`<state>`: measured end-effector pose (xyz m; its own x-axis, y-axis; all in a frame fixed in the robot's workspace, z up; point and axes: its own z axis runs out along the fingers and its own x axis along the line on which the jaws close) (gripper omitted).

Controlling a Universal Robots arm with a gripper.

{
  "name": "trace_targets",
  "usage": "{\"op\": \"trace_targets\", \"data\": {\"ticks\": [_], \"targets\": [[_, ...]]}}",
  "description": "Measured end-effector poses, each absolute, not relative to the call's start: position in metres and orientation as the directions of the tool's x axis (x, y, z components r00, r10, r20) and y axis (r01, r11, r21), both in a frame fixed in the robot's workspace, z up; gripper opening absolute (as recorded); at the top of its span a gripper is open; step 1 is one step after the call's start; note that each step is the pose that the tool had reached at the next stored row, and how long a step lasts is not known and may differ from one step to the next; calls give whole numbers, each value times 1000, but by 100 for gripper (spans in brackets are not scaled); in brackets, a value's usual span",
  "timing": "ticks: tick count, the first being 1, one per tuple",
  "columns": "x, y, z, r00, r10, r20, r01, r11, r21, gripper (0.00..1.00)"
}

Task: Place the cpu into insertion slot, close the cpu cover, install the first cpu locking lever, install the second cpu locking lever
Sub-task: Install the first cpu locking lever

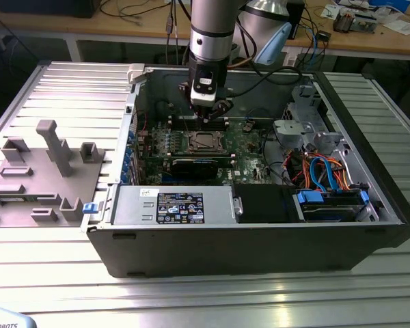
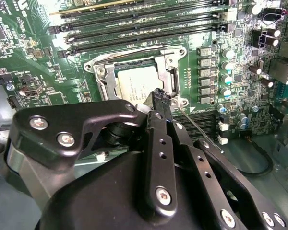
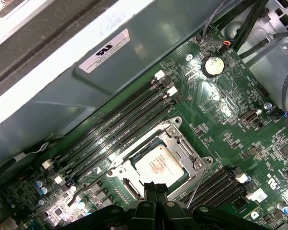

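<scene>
Over the green circuit board (image 3: 240, 139) I am hovering my gripper (image 3: 156, 189), its two black fingers (image 3: 150, 190) pressing together with nothing showing between them; the cpu (image 3: 159, 164), a small flat square chip with a dull silver metal top, is lying in the insertion slot (image 1: 189, 141), a small square dark socket with a pale metal rim, and the cpu cover (image 3: 181, 145), a thin square silvery metal frame plate, is lying flat around it. I am judging the chip light, stiff but fragile (its underside would not forgive a skewed push), so edges only; the cover is looking thin and springy, best pressed at its rim; the locking lever (image 2: 199, 127), a thin bare steel rod slanting up just beside my fingertips (image 2: 159, 96), is looking slippery, best caught near its free end. Faint print is showing on the chip top; a white sticker (image 3: 105, 50) is sitting on the grey case wall (image 3: 62, 110), a white-and-blue label (image 1: 180, 207) on the grey power supply box (image 1: 130, 205); I am leaving all unread.
</scene>
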<state>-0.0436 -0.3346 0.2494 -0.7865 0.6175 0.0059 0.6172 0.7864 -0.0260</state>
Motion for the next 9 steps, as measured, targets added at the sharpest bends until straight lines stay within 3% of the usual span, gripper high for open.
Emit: {"op": "trace_targets", "data": {"ticks": [9], "targets": [[-44,-335,249,-793,610,6,609,792,-26,11]]}}
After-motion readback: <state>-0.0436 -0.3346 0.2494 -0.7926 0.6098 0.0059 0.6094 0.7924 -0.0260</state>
